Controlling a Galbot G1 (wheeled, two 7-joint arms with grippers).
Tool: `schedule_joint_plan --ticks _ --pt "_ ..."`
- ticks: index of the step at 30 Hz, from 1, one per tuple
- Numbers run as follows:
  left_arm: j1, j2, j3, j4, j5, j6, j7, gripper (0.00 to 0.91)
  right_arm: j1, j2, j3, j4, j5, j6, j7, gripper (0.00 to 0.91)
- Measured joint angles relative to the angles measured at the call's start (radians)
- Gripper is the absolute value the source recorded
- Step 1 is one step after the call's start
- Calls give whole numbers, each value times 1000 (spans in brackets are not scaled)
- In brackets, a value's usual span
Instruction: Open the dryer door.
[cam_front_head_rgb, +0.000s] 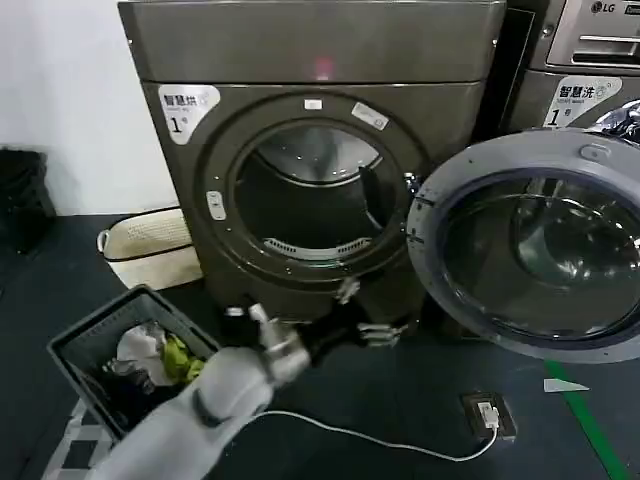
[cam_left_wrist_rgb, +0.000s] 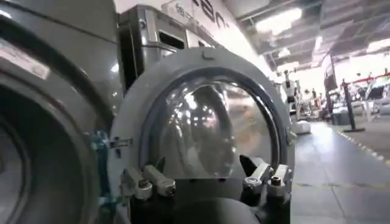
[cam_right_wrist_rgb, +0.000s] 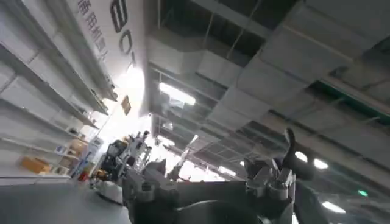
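The dryer (cam_front_head_rgb: 320, 50) is a bronze-grey machine with a "1" sticker; its drum opening (cam_front_head_rgb: 310, 205) stands uncovered. The dryer door (cam_front_head_rgb: 520, 150) is swung wide to the right, its grey inner face and tinted glass turned toward me. My left gripper (cam_front_head_rgb: 365, 315) hangs low in front of the dryer, just below the opening and left of the door's hinge side, open and holding nothing. In the left wrist view the left gripper (cam_left_wrist_rgb: 204, 167) points at the dryer door (cam_left_wrist_rgb: 201, 61), with the dryer (cam_left_wrist_rgb: 36, 152) beside it. The right gripper (cam_right_wrist_rgb: 213, 164) is open, pointing up at a ceiling.
A grey laundry basket (cam_front_head_rgb: 75, 355) with clothes sits on the floor at the near left. A white basket (cam_front_head_rgb: 150, 250) stands left of the dryer. The LG machine (cam_front_head_rgb: 590, 50) is behind the open door. A cable and plug (cam_front_head_rgb: 487, 412) lie on the dark floor.
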Motion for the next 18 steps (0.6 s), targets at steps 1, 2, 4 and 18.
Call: schedule_joint_plan --ticks 1,2,4,18 --pt "14 30 -12 -17 9 -5 2 907 0 -2 -2 -2 0 0 0 907" --pt "28 58 -22 -33 18 -10 4 907 0 -2 -3 -3 0 0 -1 907" --pt "56 112 -44 -60 36 -21 10 907 1 -3 -8 -6 1 0 -1 907" --pt "320 451 -262 -99 271 -182 -23 907 14 1 -52 -7 0 8 -4 907"
